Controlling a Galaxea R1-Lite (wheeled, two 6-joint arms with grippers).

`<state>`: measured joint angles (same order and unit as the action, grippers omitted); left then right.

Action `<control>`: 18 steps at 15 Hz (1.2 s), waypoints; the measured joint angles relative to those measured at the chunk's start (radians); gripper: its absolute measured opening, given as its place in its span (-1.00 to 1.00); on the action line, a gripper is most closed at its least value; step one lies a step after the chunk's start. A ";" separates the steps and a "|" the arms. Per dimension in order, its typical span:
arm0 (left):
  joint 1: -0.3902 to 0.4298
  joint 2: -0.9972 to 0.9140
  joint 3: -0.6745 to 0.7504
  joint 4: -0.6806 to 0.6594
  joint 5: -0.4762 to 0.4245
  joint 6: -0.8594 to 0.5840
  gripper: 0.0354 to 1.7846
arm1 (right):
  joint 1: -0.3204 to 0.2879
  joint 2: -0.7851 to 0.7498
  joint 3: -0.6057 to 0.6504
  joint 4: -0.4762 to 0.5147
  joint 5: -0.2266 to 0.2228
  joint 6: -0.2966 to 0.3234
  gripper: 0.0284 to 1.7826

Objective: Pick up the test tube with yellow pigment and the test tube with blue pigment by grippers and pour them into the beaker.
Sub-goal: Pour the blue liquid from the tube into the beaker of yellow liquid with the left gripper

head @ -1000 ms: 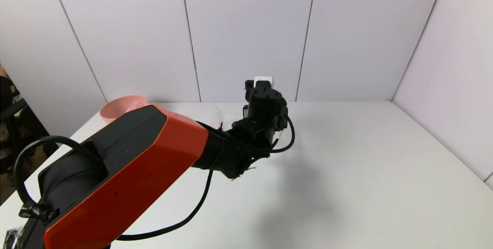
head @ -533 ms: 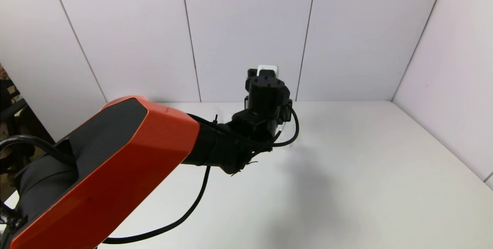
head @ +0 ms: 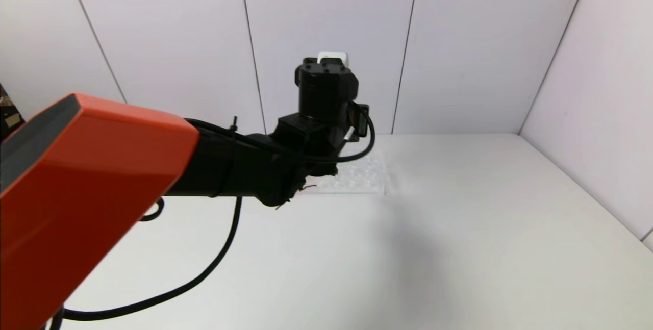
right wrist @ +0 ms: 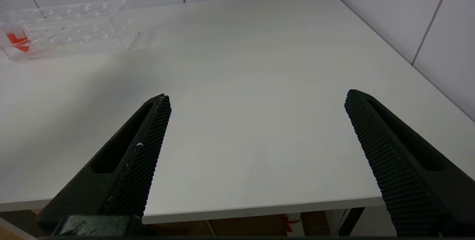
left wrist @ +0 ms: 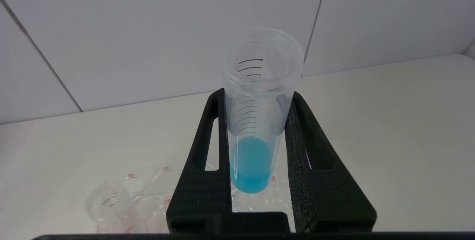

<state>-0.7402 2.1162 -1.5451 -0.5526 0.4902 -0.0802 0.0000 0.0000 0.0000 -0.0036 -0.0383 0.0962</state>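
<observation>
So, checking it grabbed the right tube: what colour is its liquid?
Blue liquid, clearest in the left wrist view.

Left pincer (left wrist: 256, 95) risen with blue test tube (left wrist: 256, 128), tube rack (head: 357, 179) partly uncovered

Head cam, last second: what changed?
The left arm rose and swung toward the robot's left, lifting its claw, shut on the test tube with blue pigment, clear of the tube rack, now partly uncovered. The pink bowl is now hidden behind the arm. Table unchanged.
</observation>
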 joint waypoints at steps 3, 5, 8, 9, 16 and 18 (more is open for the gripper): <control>0.087 -0.121 0.061 0.064 -0.059 0.003 -0.53 | 0.000 0.000 0.000 0.000 0.000 0.000 0.92; 0.153 -0.208 0.113 0.111 -0.113 0.005 -0.53 | 0.000 0.000 0.000 0.000 0.000 0.000 0.92; 0.253 -0.328 0.198 0.198 -0.207 0.014 -0.53 | 0.001 0.000 0.000 0.000 0.000 0.000 0.92; 0.289 -0.360 0.227 0.201 -0.231 0.032 -0.53 | 0.002 0.000 0.000 0.000 0.000 0.000 0.92; 0.578 -0.526 0.407 0.205 -0.490 0.079 -0.53 | 0.001 0.000 0.000 0.000 0.002 -0.014 0.92; 0.659 -0.549 0.426 0.204 -0.566 0.089 -0.53 | 0.001 0.000 0.000 0.000 0.001 -0.010 0.92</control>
<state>-0.0809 1.5672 -1.1189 -0.3481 -0.0753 0.0089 0.0013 0.0000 0.0000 -0.0032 -0.0370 0.0860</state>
